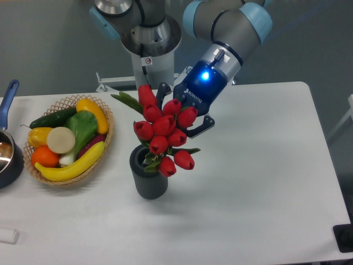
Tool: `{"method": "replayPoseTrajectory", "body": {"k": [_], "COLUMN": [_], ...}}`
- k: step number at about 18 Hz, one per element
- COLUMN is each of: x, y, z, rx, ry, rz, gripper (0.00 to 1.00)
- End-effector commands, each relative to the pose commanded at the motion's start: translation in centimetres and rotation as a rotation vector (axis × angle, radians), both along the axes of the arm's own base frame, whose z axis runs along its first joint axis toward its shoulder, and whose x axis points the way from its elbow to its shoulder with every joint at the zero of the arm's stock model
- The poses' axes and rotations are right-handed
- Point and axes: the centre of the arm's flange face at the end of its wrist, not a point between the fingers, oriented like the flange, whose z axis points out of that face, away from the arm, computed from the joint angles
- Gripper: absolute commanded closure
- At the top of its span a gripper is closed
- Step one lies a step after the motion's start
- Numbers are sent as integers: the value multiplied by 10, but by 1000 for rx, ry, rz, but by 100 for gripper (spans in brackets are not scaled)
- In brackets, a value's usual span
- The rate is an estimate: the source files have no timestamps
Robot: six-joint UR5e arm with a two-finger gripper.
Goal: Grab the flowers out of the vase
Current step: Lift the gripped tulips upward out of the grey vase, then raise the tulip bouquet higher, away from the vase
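The flowers (pixel 164 131), a bunch of red tulip buds with green leaves, hang lifted above the table in front of my gripper (pixel 185 113). The gripper is shut on their stems, which the buds hide. Below stands the vase (pixel 148 180), a short dark grey ribbed cylinder, upright on the white table. The lowest buds and leaves overlap its mouth in this view, so I cannot tell whether the stems are clear of it.
A wicker basket (pixel 105 118) with a banana, peppers, cucumber and other produce sits at the left. A dark pot with a blue handle (pixel 7 97) stands at the left edge. A small white object (pixel 8 236) lies at the front left corner.
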Motion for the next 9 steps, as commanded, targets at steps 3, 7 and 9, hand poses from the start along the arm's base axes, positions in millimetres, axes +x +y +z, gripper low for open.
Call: {"method": "replayPoseTrajectory", "body": {"k": [3,7,9], "x": [-2,-9,-6], "y": [-2,-11,-15], "z": [9,21,26], "rx": [5,15,15], "ry": [10,32,34], "rz": [8,28,35], "gripper": [55,55,55]}}
